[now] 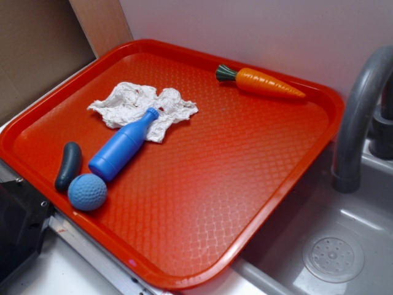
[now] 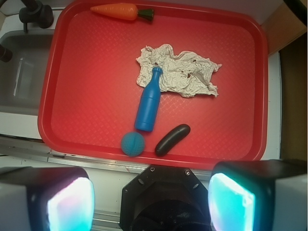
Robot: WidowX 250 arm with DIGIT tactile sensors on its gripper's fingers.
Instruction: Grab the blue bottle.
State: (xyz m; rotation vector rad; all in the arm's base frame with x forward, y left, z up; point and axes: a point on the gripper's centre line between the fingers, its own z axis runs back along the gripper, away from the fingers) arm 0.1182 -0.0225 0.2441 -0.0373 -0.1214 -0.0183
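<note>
The blue bottle (image 1: 121, 146) lies on its side on the left part of the red tray (image 1: 245, 184), its cap resting on a crumpled white paper (image 1: 138, 104). In the wrist view the blue bottle (image 2: 148, 102) lies mid-tray, cap pointing away. My gripper (image 2: 151, 202) hangs high above, back over the tray's near edge, well short of the bottle. Its two fingers (image 2: 67, 204) stand wide apart with nothing between them. The gripper does not show in the exterior view.
A dimpled blue ball (image 1: 87, 192) and a dark pickle toy (image 1: 67, 166) lie next to the bottle's base. An orange carrot (image 1: 264, 83) lies at the tray's far edge. A grey sink with a faucet (image 1: 356, 123) is to the right. A black robot base (image 1: 18, 230) sits by the tray's near-left edge.
</note>
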